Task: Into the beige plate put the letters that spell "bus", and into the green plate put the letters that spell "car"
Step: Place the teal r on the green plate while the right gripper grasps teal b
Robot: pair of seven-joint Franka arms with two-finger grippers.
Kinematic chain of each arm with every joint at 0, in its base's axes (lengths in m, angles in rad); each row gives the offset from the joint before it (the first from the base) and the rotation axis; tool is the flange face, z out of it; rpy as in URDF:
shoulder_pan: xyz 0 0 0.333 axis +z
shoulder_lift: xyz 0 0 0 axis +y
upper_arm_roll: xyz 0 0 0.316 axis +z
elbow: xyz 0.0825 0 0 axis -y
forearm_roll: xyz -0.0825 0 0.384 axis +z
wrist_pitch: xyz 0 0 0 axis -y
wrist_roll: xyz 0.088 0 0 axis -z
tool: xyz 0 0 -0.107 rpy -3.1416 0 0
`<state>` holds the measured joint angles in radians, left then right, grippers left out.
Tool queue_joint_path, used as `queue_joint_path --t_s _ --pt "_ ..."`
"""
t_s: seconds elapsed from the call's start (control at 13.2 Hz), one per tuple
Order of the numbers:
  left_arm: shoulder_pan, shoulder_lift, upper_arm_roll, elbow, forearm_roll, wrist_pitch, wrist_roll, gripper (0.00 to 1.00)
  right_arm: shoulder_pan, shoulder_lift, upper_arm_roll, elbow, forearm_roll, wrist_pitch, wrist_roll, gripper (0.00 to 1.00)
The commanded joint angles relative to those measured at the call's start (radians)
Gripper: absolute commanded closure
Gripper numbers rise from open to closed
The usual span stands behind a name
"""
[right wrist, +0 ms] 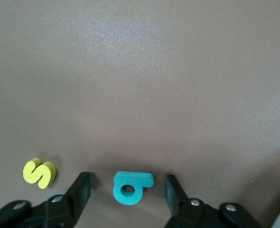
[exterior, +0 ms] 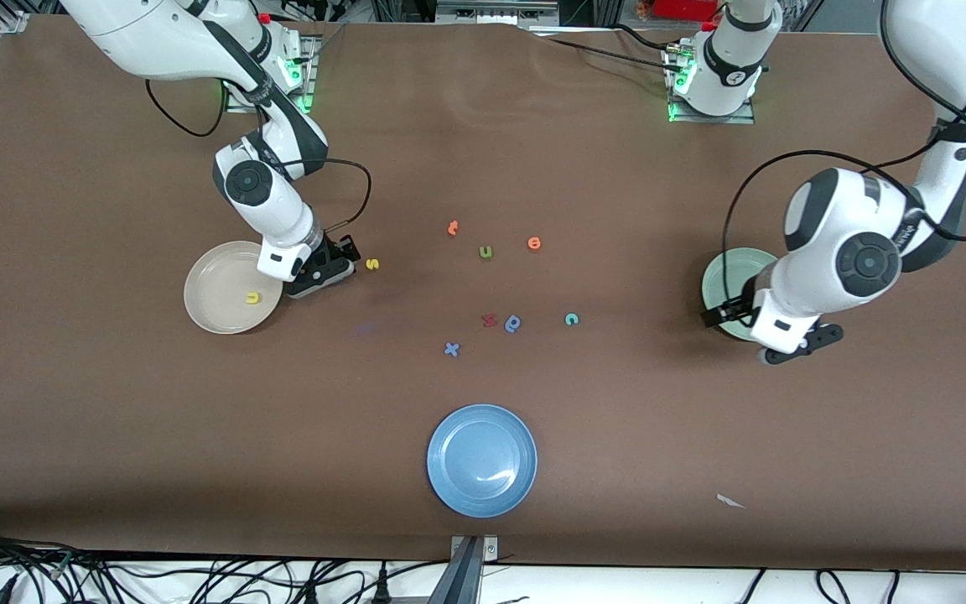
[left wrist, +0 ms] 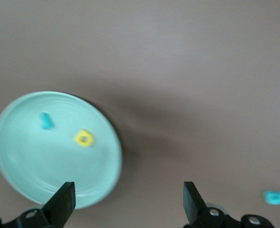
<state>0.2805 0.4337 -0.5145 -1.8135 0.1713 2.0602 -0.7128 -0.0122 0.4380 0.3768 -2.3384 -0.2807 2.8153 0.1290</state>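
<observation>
The beige plate (exterior: 198, 285) holds a yellow u (exterior: 253, 297). Beside it, my right gripper (exterior: 328, 273) is low at the table. In the right wrist view the right gripper (right wrist: 128, 183) is open, its fingers on either side of the teal b (right wrist: 132, 186) with a gap on each side. The yellow s (exterior: 372, 264) (right wrist: 39, 173) lies on the table close by. My left gripper (exterior: 764, 335) (left wrist: 128, 190) hangs wide open and empty over the edge of the green plate (exterior: 722, 277) (left wrist: 31, 156). That plate holds the yellow a (left wrist: 84, 138) and the light-blue r (left wrist: 46, 120). The teal c (exterior: 571, 319) (left wrist: 275, 197) lies on the table.
In mid-table lie an orange t (exterior: 453, 227), a green u (exterior: 485, 252), an orange o (exterior: 534, 243), a red letter (exterior: 489, 320), a darker blue letter (exterior: 513, 323) and a blue x (exterior: 451, 349). A blue plate (exterior: 449, 478) sits nearest the front camera.
</observation>
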Motion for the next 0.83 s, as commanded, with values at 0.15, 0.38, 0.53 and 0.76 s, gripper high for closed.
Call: queue_joint_path --t_s 0.15,0.38,0.53,0.76 --pt "-0.147 0.131 0.007 0.103 -0.006 0.115 -0.261 0.04 0.001 0.004 -0.001 -0.009 -0.017 0.020 0.005 0.46" --pt "-0.230 0.203 0.019 0.105 -0.006 0.201 -0.350 0.05 0.001 0.002 -0.001 -0.009 -0.017 0.018 0.005 0.61" --pt "-0.282 0.230 0.045 0.105 0.026 0.204 -0.387 0.05 0.001 0.001 -0.006 -0.009 -0.017 0.016 0.005 0.67" --pt "-0.317 0.286 0.047 0.114 0.056 0.239 -0.448 0.05 0.000 -0.027 -0.007 -0.009 -0.017 -0.005 0.000 0.68"
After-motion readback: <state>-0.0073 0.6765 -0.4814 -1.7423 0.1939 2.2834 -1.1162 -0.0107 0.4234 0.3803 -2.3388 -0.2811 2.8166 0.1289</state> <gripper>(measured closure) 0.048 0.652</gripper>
